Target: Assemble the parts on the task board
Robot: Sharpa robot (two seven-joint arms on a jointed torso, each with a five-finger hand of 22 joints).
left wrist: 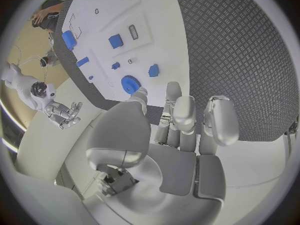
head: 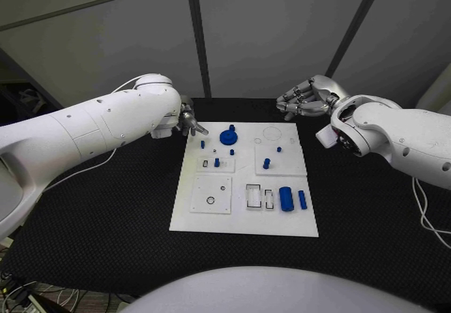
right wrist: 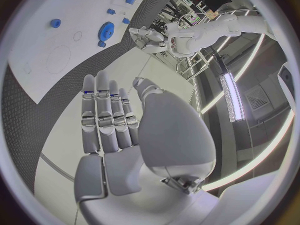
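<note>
Beyond left hand (head: 188,122) fingers (left wrist: 176,107) | blue gear (head: 229,137) | untouched, apart

Matt white task board (head: 242,218) – smooth blue plastic-looking parts (head: 285,198) – on a black table (head: 376,215) with a rough, diamond-patterned surface

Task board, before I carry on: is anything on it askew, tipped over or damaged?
Nothing stands out. The task board lies flat and roughly square on the table, and the blue gear and the blue cylinder sit on it. Both the left hand and the right hand hold nothing.
</note>
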